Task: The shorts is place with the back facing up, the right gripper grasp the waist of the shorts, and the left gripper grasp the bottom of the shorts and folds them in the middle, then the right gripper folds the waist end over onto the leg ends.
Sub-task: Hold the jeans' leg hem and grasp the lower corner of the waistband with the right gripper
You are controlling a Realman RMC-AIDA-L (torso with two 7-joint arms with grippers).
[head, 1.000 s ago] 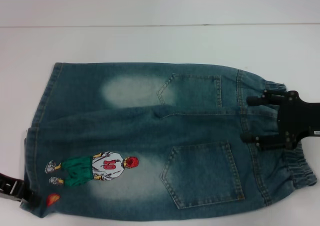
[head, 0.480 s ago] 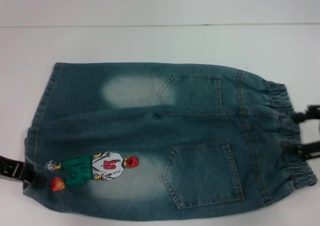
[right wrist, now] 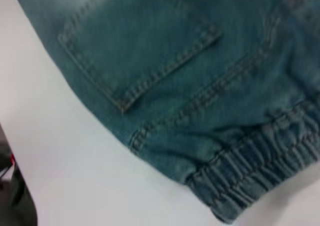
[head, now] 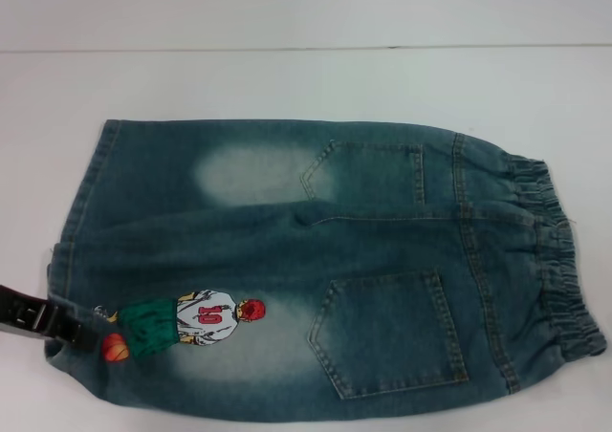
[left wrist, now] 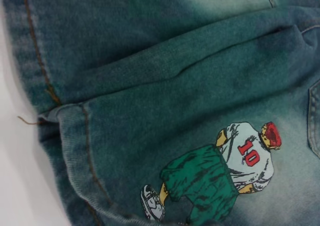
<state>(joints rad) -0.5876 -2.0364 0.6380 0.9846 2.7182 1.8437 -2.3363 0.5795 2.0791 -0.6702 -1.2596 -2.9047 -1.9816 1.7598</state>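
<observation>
The shorts (head: 316,270) lie back up on the white surface (head: 287,78), not yet doubled lengthwise, one leg beside the other. The waist of the shorts (head: 559,260) sits at the right, the bottom of the shorts (head: 81,231) at the left. The left end effector (head: 43,319) is at the near left hem beside the orange ball (head: 115,347); whether it is spread or pinching cannot be told. The right end effector is out of view. Judged outstanding: folding the shorts in the middle, then folding the waist end over onto the leg ends.
</observation>
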